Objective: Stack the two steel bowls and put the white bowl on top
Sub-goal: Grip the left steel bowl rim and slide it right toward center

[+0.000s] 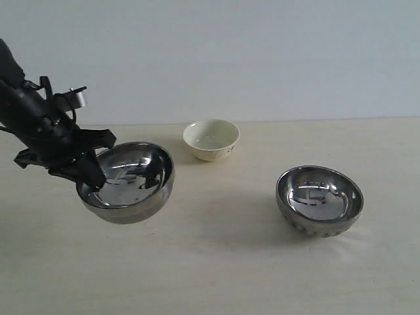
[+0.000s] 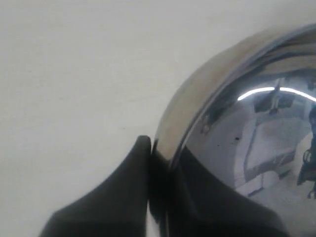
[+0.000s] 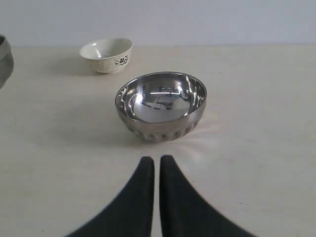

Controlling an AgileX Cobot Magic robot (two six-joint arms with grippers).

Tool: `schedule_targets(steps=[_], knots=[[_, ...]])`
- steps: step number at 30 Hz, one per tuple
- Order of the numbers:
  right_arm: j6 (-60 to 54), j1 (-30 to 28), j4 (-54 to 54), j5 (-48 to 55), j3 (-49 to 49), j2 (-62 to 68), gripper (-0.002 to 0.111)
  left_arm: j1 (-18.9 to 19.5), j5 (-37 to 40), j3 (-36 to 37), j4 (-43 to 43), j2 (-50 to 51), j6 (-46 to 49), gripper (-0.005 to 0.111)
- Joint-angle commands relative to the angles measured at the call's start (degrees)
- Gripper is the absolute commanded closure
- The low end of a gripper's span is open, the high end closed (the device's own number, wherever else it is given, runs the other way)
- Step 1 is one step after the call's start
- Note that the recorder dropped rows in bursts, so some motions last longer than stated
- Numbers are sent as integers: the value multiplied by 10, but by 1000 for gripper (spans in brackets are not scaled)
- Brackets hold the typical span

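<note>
Clamping the rim of the smooth steel bowl (image 1: 128,182), the left tool (image 1: 92,178) holds it with one finger inside the wall and one outside. The bowl is tipped, front-left of the white bowl (image 1: 211,139) in the exterior view; whether it is clear of the surface (image 1: 216,269) I cannot tell. The left wrist view alone shows the pinch close up, with dark fingers (image 2: 113,197) pressed on either side of the mirror rim. The dimpled steel bowl (image 1: 319,200) stands upright on the surface front-right of the white bowl, well apart from it. Only the right wrist view shows the right tool (image 3: 156,197): its two fingers are drawn together on nothing, apart from the dimpled bowl and on the side away from the white bowl. That view also picks out a dark floral mark on the white bowl's outside, a mere smudge in the exterior view, and catches just a sliver of the smooth steel bowl.
</note>
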Motion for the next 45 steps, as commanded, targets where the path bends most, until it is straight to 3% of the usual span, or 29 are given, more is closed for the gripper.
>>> schedule_targets(steps=[1,5,21,45], knots=[[0,-3,-1,-3,3,-3,108,-59,-27,-1,-6,-8,-15,103],[0,-3,-1,-3,3,-3,108,-90,-44,-8,-6,-8,-28,103],[0,-3,-1,-3,3,-3,108,-129,-61,-10,-10,11,-57,103],[0,-3,-1,-3,3,-3,108,-134,-82,-10,-46,93,-35,103]])
